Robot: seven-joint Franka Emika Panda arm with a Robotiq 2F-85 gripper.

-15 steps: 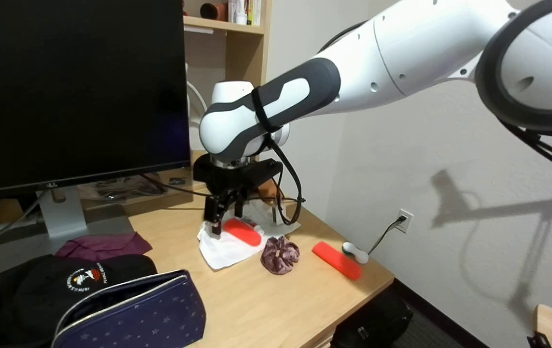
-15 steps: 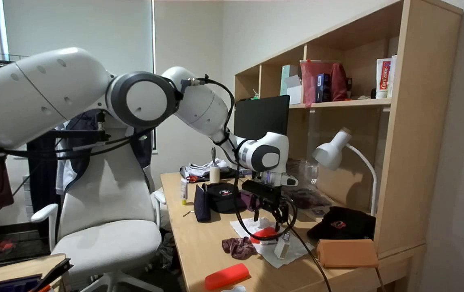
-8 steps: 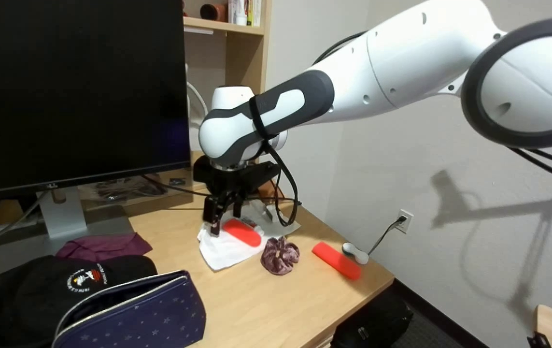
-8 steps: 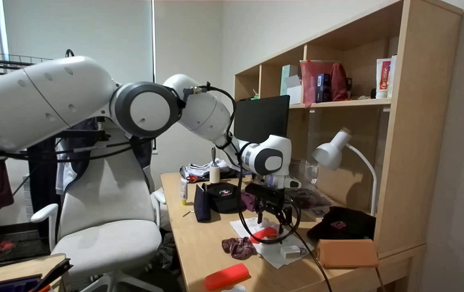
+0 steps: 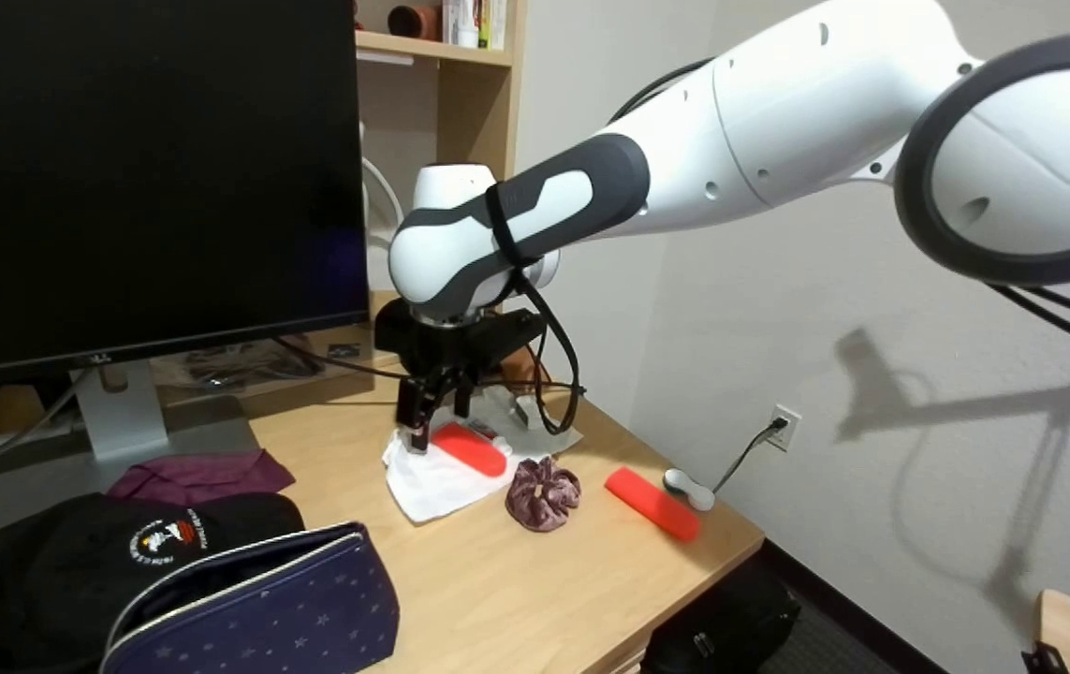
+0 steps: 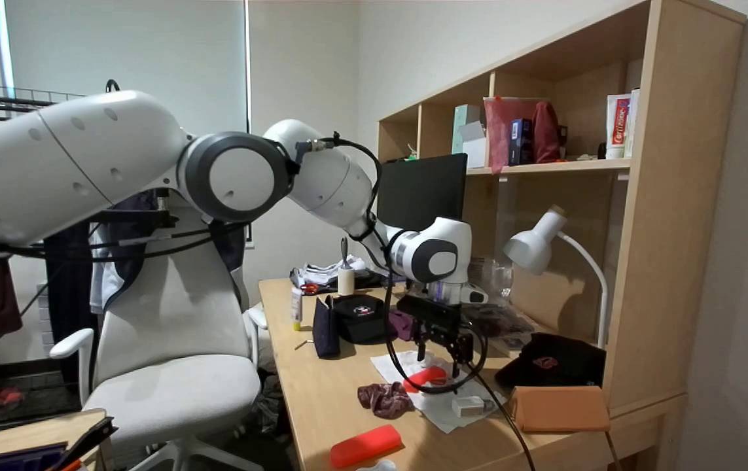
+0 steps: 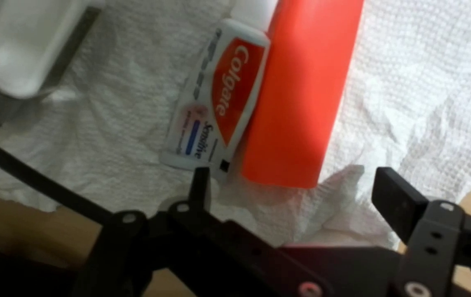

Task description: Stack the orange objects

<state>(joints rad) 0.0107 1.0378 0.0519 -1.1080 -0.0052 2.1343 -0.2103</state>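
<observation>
Smooth, oblong red-orange block (image 7: 301, 95) on crinkly, dimpled white paper towel (image 7: 408, 78)

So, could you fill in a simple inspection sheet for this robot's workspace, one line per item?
Surface: light wood desk, with a white sheet lying on it.
Job's things: one red-orange block lies on the white sheet, the other red-orange block directly on the desk; not stacked.
Clutter: Colgate tube beside the sheet's block, scrunchie, starry pouch, black cap.
Gripper: open near one end of the sheet's block; nothing seen in its grasp.
Cables: dark cord crosses the sheet's edge; black cable loops beside the gripper.
Surroundings: monitor, white lamp, grey chair.
</observation>
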